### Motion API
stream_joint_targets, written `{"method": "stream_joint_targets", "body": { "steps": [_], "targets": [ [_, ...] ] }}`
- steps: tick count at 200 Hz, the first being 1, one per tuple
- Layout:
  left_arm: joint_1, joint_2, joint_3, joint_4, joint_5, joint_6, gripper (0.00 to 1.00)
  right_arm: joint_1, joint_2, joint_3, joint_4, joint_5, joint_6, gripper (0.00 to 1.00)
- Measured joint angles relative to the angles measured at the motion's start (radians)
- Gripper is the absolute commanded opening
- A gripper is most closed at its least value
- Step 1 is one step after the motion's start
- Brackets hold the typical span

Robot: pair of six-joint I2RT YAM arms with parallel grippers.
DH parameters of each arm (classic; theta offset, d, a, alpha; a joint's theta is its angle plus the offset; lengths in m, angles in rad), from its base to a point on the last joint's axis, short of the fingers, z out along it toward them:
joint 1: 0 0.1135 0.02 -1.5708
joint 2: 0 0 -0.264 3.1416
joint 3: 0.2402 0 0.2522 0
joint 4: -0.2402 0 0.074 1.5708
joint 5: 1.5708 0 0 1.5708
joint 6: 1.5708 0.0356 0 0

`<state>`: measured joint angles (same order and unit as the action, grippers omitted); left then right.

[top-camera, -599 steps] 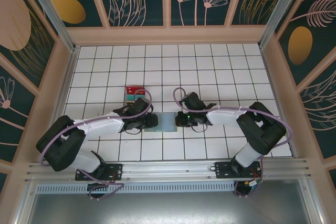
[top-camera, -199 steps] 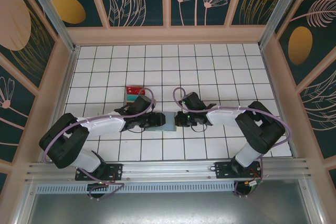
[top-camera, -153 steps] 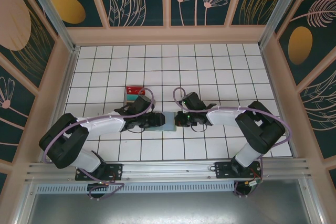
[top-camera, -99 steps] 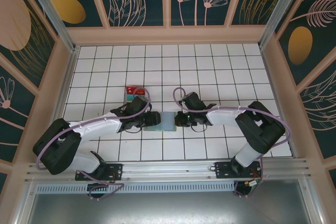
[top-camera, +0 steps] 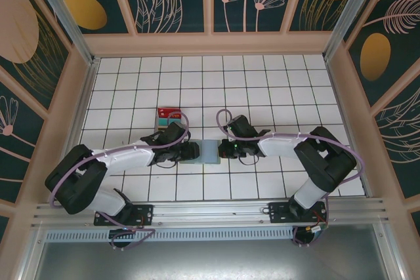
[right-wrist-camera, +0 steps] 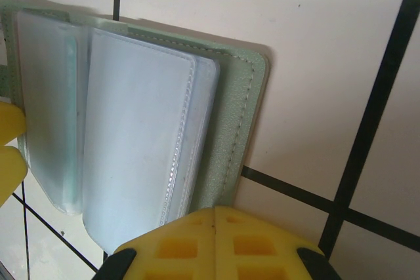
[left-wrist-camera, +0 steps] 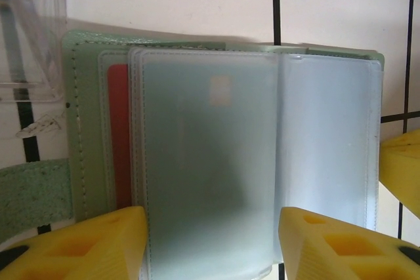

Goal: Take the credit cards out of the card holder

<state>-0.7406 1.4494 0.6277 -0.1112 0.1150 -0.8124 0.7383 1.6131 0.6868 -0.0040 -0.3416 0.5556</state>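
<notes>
Two arms meet at the centre of the overhead view, where the card holder (top-camera: 205, 151) lies open on the white, black-grouted tiled table (top-camera: 262, 90). Its cover is pebbled grey-green with a stitched border and rounded corners. Inside are frosted, pale blue plastic sleeves (left-wrist-camera: 328, 149), thin and glossy, with sewn seams. Through one sleeve a flat pale card (left-wrist-camera: 210, 162) with a small light square shows faintly, and the narrow edge of a red card (left-wrist-camera: 119, 136) peeks out to its left. The left gripper (left-wrist-camera: 210, 227) has its blocky yellow fingers (left-wrist-camera: 98, 244) spread apart at the bottom of the left wrist view, either side of that sleeve's lower edge. The right gripper (right-wrist-camera: 213, 218) has its fingers pressed together, seam to seam, over the cover's stitched edge at the bottom of the right wrist view. A clear rigid tray (top-camera: 167, 117) sits up-left of the holder.
</notes>
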Motion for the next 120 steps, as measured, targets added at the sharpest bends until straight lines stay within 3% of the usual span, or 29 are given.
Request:
{"method": "stream_joint_targets", "body": {
  "steps": [120],
  "targets": [
    [0.003,0.037,0.003,0.08,0.1,0.012,0.58,0.0,0.0,0.0,0.0,0.0,0.0,0.03]
  ]
}}
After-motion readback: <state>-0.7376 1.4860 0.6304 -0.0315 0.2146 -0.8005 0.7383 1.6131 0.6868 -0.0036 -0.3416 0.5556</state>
